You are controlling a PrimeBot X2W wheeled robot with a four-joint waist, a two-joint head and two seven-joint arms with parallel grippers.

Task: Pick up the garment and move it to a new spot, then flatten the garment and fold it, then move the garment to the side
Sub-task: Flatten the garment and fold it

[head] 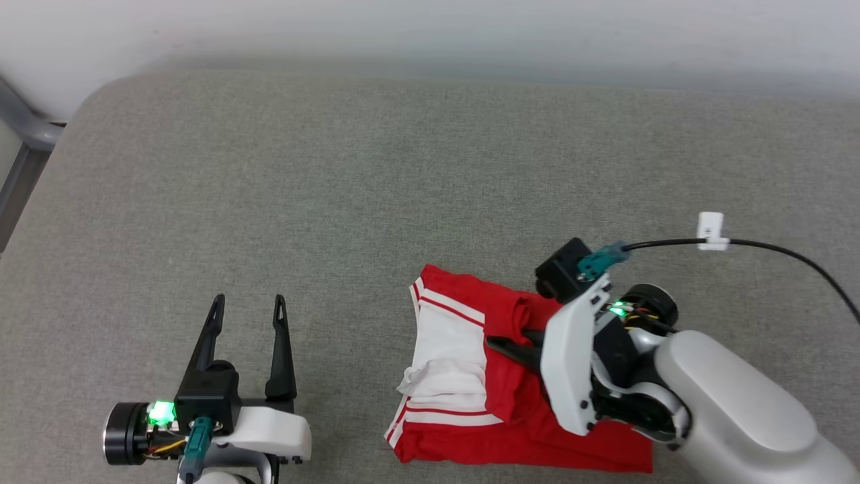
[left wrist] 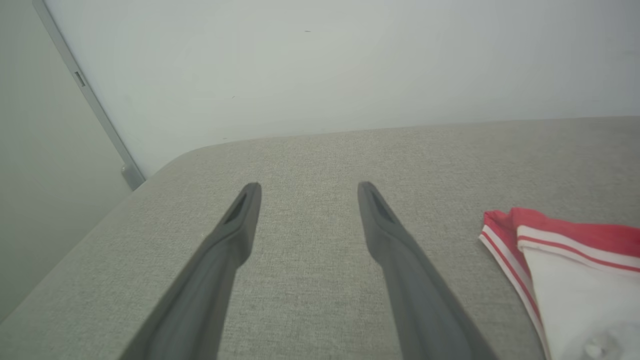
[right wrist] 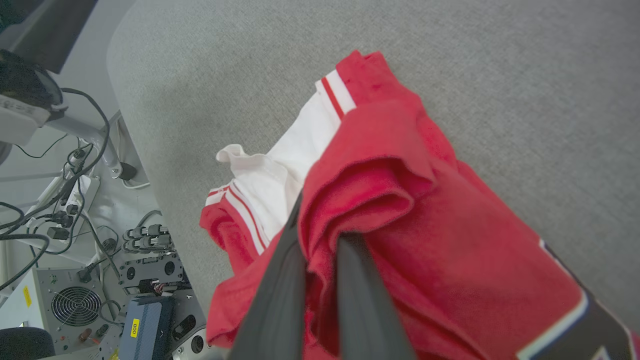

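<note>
— Right gripper (head: 510, 344): how do we find it?
— Pinched shut on a red fold of the garment (head: 517, 417). Our left gripper (head: 248, 302) has its fingers spread wide, holding nothing.
— What lies beneath them?
— We see the grey cushioned surface (head: 336, 202) under both. The garment lies rumpled on it, below the right gripper and well apart from the left.
— Anything smaller?
— A white sleeve (head: 450, 349) with striped trim lies just past the right fingertips, toward the left gripper.

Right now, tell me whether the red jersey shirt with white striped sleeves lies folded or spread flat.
Folded, loosely: the red jersey shirt is a compact layered bundle, and the right gripper pinches a red fold.
</note>
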